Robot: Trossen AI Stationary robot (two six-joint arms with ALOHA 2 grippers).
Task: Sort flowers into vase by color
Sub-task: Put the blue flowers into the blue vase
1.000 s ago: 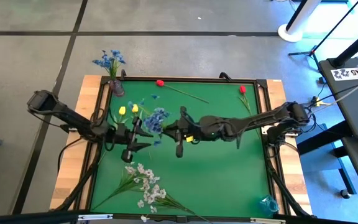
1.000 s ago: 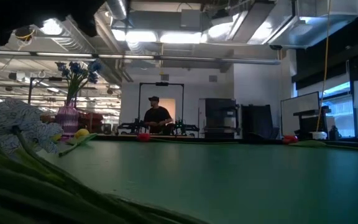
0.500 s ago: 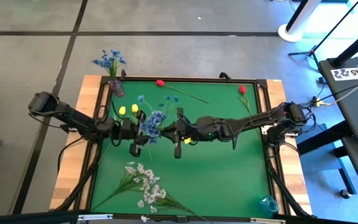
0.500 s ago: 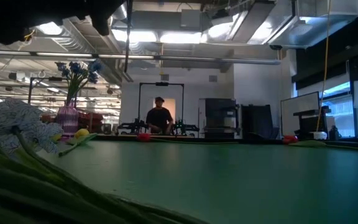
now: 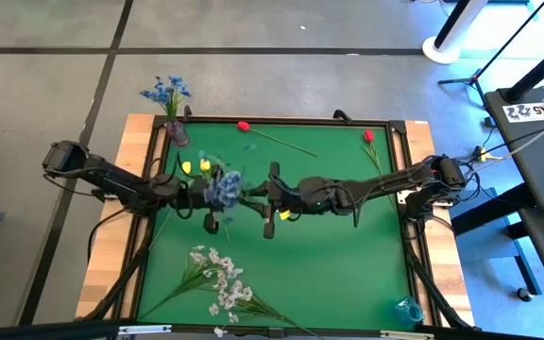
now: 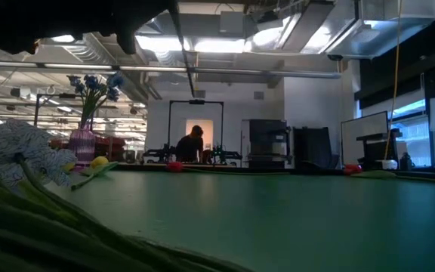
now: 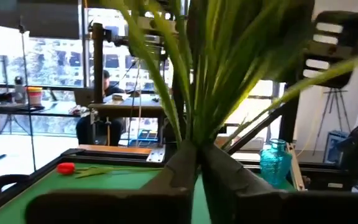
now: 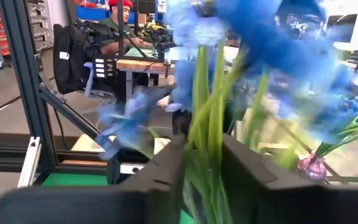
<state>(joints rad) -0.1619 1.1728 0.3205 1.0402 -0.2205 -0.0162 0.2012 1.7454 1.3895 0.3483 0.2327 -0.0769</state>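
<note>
A blue small-blossom sprig (image 5: 223,186) hangs above the middle of the green table (image 5: 329,264), between my two grippers. My left gripper (image 5: 206,194) reaches it from the left and is shut on its green stems. My right gripper (image 8: 207,149) comes from the right and is open, one finger on either side of the stems below the blue blossoms (image 8: 272,43). More blue flowers (image 5: 165,93) stand in a pink vase (image 5: 177,134) at the far left corner. Two yellow tulips (image 5: 195,166), two red tulips (image 5: 243,125) and white sprays (image 5: 220,283) lie on the table. My left gripper pinches the sprig's bunched green stems (image 7: 194,134) between its two fingers, roughly level, from the table's left side. The stems and leaves fan out beyond the fingertips. The sprig is lifted clear of the table; a thin stem end (image 6: 183,53) hangs down from it.
A blue glass vase (image 5: 407,310) stands at the near right corner. The second red tulip (image 5: 368,135) lies by the far right edge. The white sprays take up the near left part. A person (image 6: 191,145) sits in the room beyond the far edge.
My left gripper has gone toward the table's right, up to the blue sprig, and has shut on its stems. The sprig has shifted a little toward the table's left, still clear of the table.
</note>
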